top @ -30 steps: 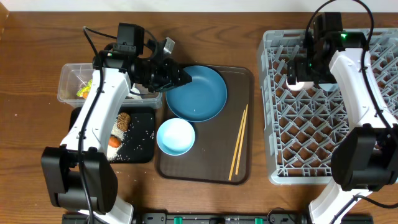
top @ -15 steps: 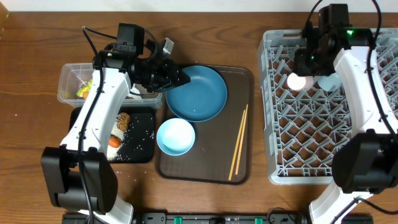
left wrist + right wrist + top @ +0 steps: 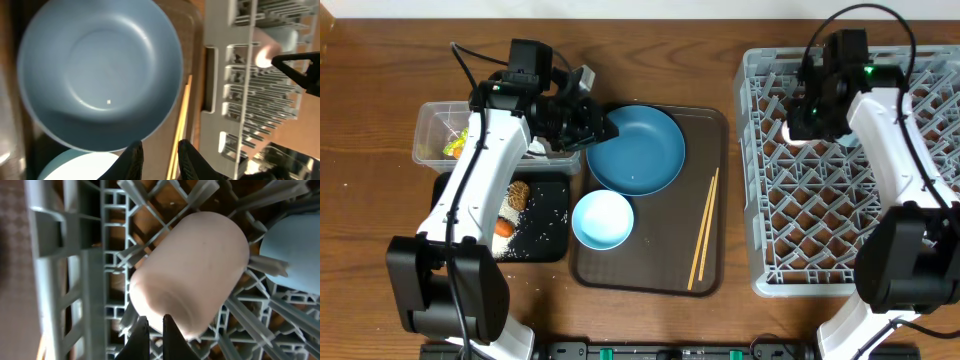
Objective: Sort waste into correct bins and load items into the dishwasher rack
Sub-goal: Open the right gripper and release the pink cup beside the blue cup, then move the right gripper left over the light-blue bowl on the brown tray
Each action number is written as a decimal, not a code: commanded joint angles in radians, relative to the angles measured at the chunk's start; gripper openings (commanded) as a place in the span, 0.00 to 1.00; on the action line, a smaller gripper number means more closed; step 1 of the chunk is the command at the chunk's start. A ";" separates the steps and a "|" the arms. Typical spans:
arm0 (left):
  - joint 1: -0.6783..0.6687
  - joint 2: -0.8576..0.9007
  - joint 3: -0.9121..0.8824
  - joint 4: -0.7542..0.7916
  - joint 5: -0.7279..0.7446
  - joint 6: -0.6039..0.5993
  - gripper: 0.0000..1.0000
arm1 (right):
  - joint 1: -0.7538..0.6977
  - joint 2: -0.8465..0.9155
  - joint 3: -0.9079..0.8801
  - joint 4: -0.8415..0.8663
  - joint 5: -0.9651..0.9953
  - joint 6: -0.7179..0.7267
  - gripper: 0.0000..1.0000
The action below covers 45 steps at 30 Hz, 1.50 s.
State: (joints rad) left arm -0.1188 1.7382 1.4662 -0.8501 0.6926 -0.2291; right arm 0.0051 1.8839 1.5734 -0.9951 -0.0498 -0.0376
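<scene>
— Right gripper [image 3: 153, 326]: fingers pressed almost together, holding nothing.
— And the pink cup [image 3: 192, 275]?
— On its side among the pegs of the rack [image 3: 65, 255], just past the fingertips, light-blue cup [image 3: 287, 245] beside it.
— Left gripper [image 3: 159, 155]?
— Fingers slightly spread, empty, by the rim of the blue plate [image 3: 100, 75].

The plate [image 3: 638, 152], bowl [image 3: 602, 220] and chopsticks [image 3: 704, 240] lie on the serving tray [image 3: 660, 262], left of the rack [image 3: 840, 235].
</scene>
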 commanded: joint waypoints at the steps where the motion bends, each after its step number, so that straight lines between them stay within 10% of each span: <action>1: 0.002 -0.005 0.006 -0.010 -0.090 0.019 0.25 | 0.005 -0.013 -0.045 0.037 0.035 -0.024 0.04; 17: 0.002 -0.005 0.006 -0.032 -0.107 0.064 0.25 | -0.006 -0.014 -0.055 0.105 0.259 -0.019 0.10; 23: 0.002 -0.005 0.006 -0.033 -0.108 0.080 0.25 | -0.006 -0.014 -0.055 0.153 0.259 0.000 0.31; 39: 0.002 -0.017 0.006 -0.032 -0.156 0.105 0.25 | -0.006 -0.051 -0.010 0.256 0.227 0.019 0.40; 45: 0.002 -0.091 0.006 -0.032 -0.272 0.081 0.25 | -0.004 -0.214 0.069 0.235 -0.058 0.022 0.60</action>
State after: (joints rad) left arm -0.1188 1.7126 1.4662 -0.8799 0.5037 -0.1493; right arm 0.0074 1.8046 1.5791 -0.7620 0.0650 -0.0265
